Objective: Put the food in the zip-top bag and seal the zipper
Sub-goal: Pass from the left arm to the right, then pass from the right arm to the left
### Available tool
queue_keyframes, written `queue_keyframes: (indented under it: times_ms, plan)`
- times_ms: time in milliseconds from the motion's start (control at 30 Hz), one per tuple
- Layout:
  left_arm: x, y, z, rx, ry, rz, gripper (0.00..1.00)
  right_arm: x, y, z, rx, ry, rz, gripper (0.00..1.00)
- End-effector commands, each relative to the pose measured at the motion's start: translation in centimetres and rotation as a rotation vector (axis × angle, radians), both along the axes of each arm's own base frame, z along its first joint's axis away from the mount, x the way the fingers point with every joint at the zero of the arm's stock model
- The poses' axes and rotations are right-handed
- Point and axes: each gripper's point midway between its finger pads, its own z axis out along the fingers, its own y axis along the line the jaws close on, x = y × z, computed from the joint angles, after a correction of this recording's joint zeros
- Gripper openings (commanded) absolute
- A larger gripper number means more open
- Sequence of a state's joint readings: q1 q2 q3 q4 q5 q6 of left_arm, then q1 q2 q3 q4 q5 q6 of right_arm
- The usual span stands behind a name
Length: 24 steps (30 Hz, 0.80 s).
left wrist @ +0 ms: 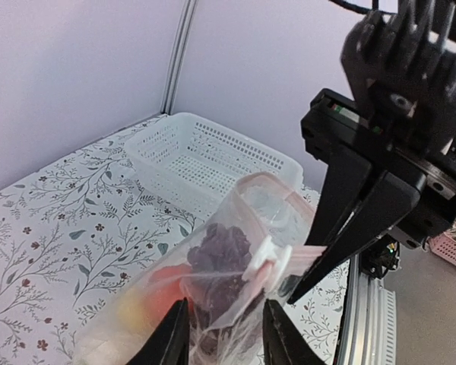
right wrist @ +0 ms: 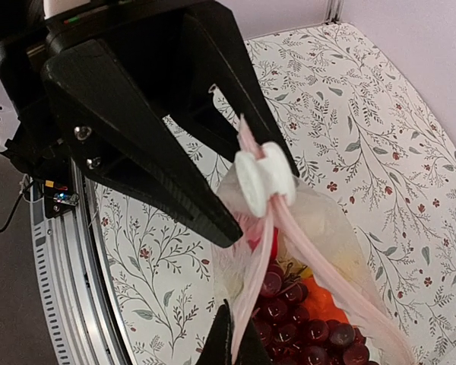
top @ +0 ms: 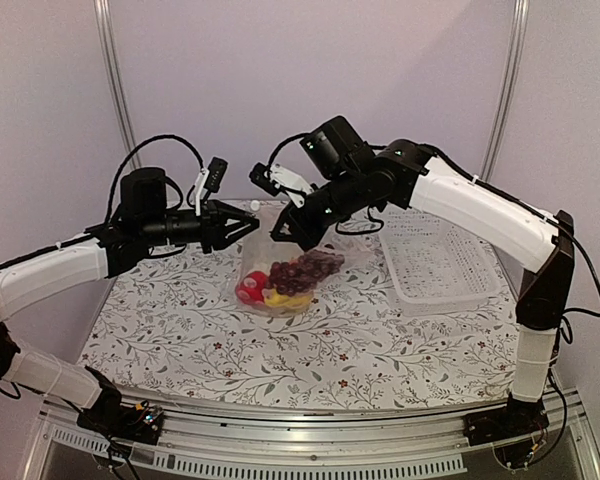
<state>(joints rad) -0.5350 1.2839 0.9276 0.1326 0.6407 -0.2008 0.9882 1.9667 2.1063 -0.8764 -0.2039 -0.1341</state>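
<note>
The clear zip-top bag (top: pixel 280 252) stands mid-table with the food inside: a dark red grape bunch (top: pixel 306 270), a red piece (top: pixel 249 290) and a yellow piece (top: pixel 280 298). Its zipper (right wrist: pixel 319 251) is a pink strip with a white slider (right wrist: pixel 264 179), lifted at the bag's mouth. My right gripper (right wrist: pixel 232 319) is shut on the pink strip below the slider, above the grapes (right wrist: pixel 327 334) and an orange piece (right wrist: pixel 319 298). My left gripper (left wrist: pixel 226 300) is open, its fingers on either side of the bag's slider end without pinching it. In the top view both grippers meet over the bag's mouth.
A white mesh basket (top: pixel 450 297) sits to the right of the bag, empty; its wall (left wrist: pixel 163 169) shows beyond the bag in the left wrist view. The floral tablecloth (top: pixel 330 350) covers the table. A metal rail (top: pixel 310 440) runs along the near edge.
</note>
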Motion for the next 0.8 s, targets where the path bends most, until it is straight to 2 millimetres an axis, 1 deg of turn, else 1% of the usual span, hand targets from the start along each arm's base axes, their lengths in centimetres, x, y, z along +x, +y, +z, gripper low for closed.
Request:
queue_keyframes:
  times_ms: [0, 100, 167, 267, 433, 533, 600, 633, 700, 733, 767]
  plan:
    - [-0.3, -0.6, 1.2, 0.0, -0.04, -0.042, 0.31, -1.3, -0.2, 1.7, 0.047, -0.009, 0.049, 0.0]
    - [-0.4, -1.0, 1.3, -0.014, -0.042, -0.064, 0.3, -1.6, -0.7, 1.3, 0.031, -0.007, 0.052, 0.0]
    - [-0.4, -1.2, 1.4, -0.022, -0.038, -0.082, 0.27, -1.6, -0.9, 1.2, 0.024, -0.011, 0.05, 0.0]
    - [-0.4, -1.7, 1.3, -0.025, -0.031, -0.106, 0.2, -1.5, -1.0, 1.3, 0.025, -0.016, 0.042, 0.0]
    - [-0.4, -1.8, 1.4, -0.027, -0.043, -0.116, 0.04, -0.9, -1.2, 1.5, 0.015, -0.036, 0.016, 0.01]
    - [-0.4, -1.8, 1.9, -0.025, -0.054, -0.116, 0.0, -0.6, -1.6, 2.3, 0.011, -0.062, -0.006, 0.17]
    - [-0.6, -1.8, 2.1, -0.01, -0.06, -0.114, 0.0, -0.4, -1.9, 3.4, 0.025, -0.093, -0.016, 0.27]
    - [-0.8, -1.8, 2.2, 0.001, -0.067, -0.116, 0.0, -0.4, -2.0, 4.4, 0.04, -0.111, -0.017, 0.31]
    - [-1.2, -1.7, 2.5, 0.029, -0.086, -0.116, 0.0, -0.2, -2.2, 5.8, 0.063, -0.148, -0.019, 0.36]
    - [-1.4, -1.7, 2.5, 0.041, -0.095, -0.116, 0.0, -0.1, -2.2, 6.3, 0.071, -0.164, -0.022, 0.36]
    - [-1.7, -1.5, 2.1, 0.066, -0.079, -0.117, 0.0, 0.0, -2.3, 6.8, 0.078, -0.18, -0.025, 0.37]
